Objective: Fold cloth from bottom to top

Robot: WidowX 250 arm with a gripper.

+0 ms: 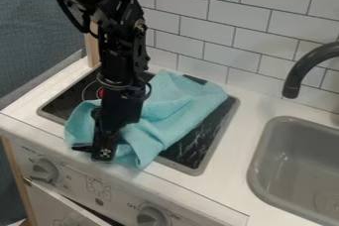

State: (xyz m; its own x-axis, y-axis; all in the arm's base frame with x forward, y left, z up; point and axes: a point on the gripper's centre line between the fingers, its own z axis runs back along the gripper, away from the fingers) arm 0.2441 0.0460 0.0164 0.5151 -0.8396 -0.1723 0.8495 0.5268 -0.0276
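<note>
The gripper (96, 149) hangs low over the front left of the stove, at the near edge of the turquoise cloth (175, 106). The cloth lies rumpled across the black stovetop, from its front edge up to the back right, with creases near the gripper. Its front part reaches over the stovetop's front rim onto the white counter. The arm covers part of the cloth's left side. Whether cloth is held between the fingertips cannot be made out.
A grey sink (301, 160) with a dark curved faucet (310, 64) stands at the right. The black stovetop (205, 141) shows right of the cloth. Knobs (45, 170) line the front panel below the counter edge. A white tiled wall (218, 34) rises behind.
</note>
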